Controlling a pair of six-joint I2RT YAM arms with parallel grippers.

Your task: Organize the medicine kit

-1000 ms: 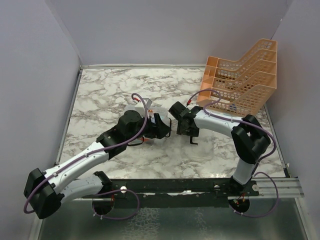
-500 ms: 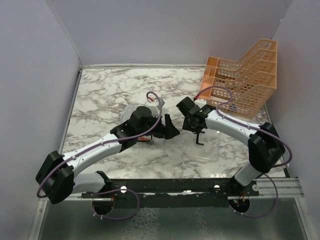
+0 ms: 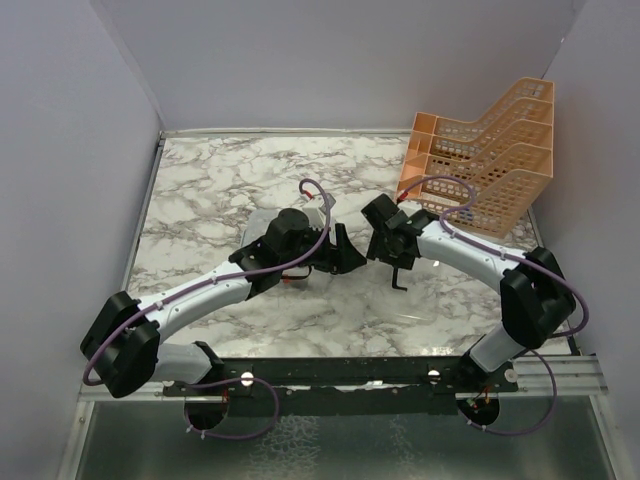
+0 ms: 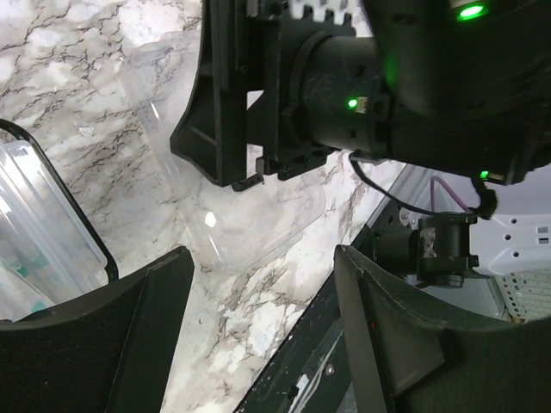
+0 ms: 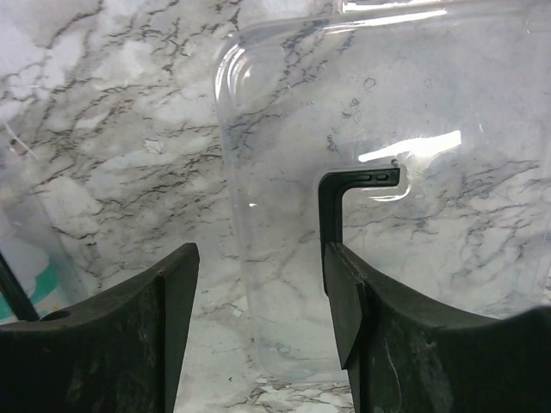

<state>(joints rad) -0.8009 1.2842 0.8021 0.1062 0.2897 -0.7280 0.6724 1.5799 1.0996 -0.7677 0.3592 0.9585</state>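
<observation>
Medicine kit (image 4: 43, 206), a small clear plastic box, sat left of centre on the marble table (image 3: 200, 190), away from its edges, clear lid (image 5: 387, 103) beneath my right pincer (image 5: 258, 258); it and my left pincer (image 4: 263, 258) gaped, empty.

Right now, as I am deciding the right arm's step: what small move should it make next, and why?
Probably lift the right gripper straight up: its jaws stand open over the clear lid, which lies off the medicine kit, so nothing seems left to hold.
</observation>
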